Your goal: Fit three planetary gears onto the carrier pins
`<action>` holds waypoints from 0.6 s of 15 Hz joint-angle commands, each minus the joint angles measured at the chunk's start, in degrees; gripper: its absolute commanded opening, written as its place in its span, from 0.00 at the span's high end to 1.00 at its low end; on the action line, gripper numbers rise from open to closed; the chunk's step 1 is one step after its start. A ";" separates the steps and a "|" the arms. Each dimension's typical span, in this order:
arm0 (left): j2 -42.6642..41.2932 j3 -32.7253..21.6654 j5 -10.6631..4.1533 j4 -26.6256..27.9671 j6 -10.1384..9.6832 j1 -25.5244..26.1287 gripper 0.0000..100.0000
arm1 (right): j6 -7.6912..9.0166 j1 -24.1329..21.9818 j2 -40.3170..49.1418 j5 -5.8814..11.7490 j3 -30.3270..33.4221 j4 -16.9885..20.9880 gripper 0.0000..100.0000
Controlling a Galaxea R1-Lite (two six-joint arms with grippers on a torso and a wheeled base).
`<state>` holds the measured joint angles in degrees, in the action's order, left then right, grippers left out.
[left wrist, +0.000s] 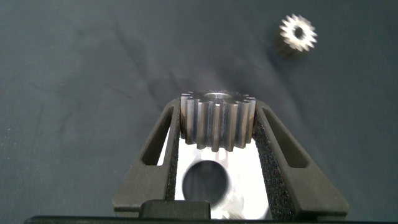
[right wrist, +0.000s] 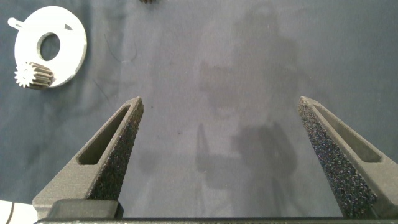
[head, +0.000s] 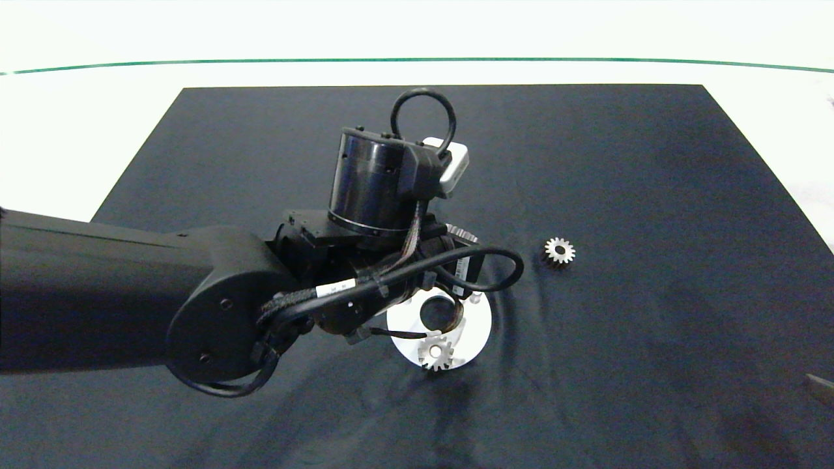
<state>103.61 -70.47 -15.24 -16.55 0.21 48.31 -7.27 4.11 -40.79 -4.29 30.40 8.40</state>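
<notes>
Fingers [left wrist: 163, 134] of the left gripper [left wrist: 217, 127] are closed down onto one of the planetary gears, the held gear [left wrist: 217, 121], pinched across its toothed flank with its axis standing roughly upright, which I judge is the attitude needed to drop its bore over a peg. I have the left arm reaching in from the left of the head view, its wrist over the far edge of the white carrier disc [head: 479, 326]; the left wrist view shows the disc's central hole [left wrist: 205, 180] directly under the held gear, so I read this as the approach to a pin, not yet seated. On the disc, a seated gear [head: 436, 352] already sits at the near edge, presumably on its pin. One bare carrier pin [head: 476, 298] stands free on the disc's right side; the third pin is hidden under the wrist. Further right, a loose gear [head: 559, 251] lies flat on the black mat [head: 651, 195], well apart from the disc, waiting its turn. The right gripper [right wrist: 217, 134] hangs wide open and empty over bare mat, out of the way at the right; its wrist view takes in the disc and the seated gear at a distance. I count one of three gears installed.
</notes>
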 commanded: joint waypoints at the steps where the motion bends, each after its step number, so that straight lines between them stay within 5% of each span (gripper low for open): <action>1: -2.45 8.42 1.18 -4.89 0.06 -3.14 0.78 | -0.03 0.02 0.01 -0.02 -0.26 0.04 0.00; 9: -5.79 13.96 5.39 -9.20 0.50 -9.46 0.78 | -0.03 0.02 0.45 -0.02 -0.26 0.04 0.00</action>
<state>98.40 -58.37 -10.17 -24.77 0.62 40.55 -7.27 4.11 -40.55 -4.27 30.23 8.37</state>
